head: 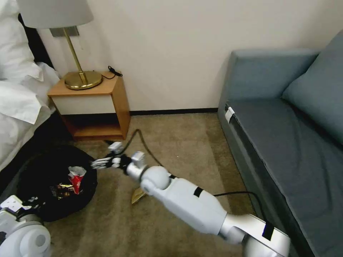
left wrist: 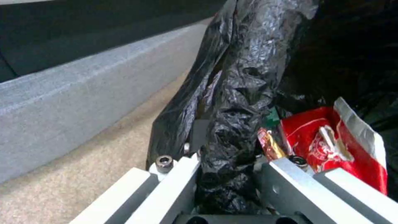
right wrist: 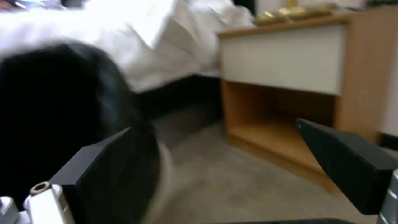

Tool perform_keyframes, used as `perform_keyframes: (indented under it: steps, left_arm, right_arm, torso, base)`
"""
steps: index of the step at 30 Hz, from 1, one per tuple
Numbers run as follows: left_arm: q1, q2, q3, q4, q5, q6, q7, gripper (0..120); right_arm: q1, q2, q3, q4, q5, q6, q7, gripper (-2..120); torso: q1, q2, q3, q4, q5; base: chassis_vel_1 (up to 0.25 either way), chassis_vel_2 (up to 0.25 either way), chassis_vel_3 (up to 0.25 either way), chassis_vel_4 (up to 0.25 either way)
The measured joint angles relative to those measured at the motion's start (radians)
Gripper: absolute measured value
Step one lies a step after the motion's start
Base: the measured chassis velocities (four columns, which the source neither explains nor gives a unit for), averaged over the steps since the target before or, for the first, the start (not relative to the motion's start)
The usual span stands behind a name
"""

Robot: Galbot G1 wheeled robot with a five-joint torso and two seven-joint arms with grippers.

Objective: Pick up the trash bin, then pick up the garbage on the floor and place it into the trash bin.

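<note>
The left gripper [left wrist: 226,186] is clamping a bunched fold of the black liner at the rim of the trash bin [head: 46,171], holding it low beside the bed [head: 18,107]. Inside the bin a red snack packet [left wrist: 331,143] is lying against a yellow-and-dark wrapper [left wrist: 269,144]. The right gripper [head: 107,157] is hanging just past the bin's rim, near the open nightstand [head: 93,107], with its jaws spread wide and nothing between them. On the carpet [head: 178,142], partly hidden under the right forearm, a crumpled brown paper bag [head: 137,195] is lying well apart from the bin's mouth.

That bag looks like the piece still to collect. To do it well, the right arm is probably needing to pull back so the wrist clears the bag, then come down from above with jaws wide, pinching a raised crease rather than the flat side, while the left is keeping the bin mouth level and open
</note>
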Motion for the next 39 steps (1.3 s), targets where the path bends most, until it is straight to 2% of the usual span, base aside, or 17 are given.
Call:
perform_keyframes:
  steps: [9,39]
  left_arm:
    - [0.009,-0.007,0.006,-0.012,0.005,0.000,0.000,0]
    - [0.005,-0.012,0.006,-0.011,0.006,-0.002,-0.002,0]
  right_arm:
    - [-0.025,0.010,0.057,-0.129,-0.068,0.041,-0.032,100]
    - [-0.059,0.009,-0.003,-0.126,-0.120,0.038,-0.055,100]
  torso:
    - [0.000,0.000,0.000,0.0002,0.0001]
    - [0.000,0.000,0.000,0.0003,-0.0001]
  base:
    - [0.000,0.000,0.000,0.000]
    - [0.000,0.000,0.000,0.000]
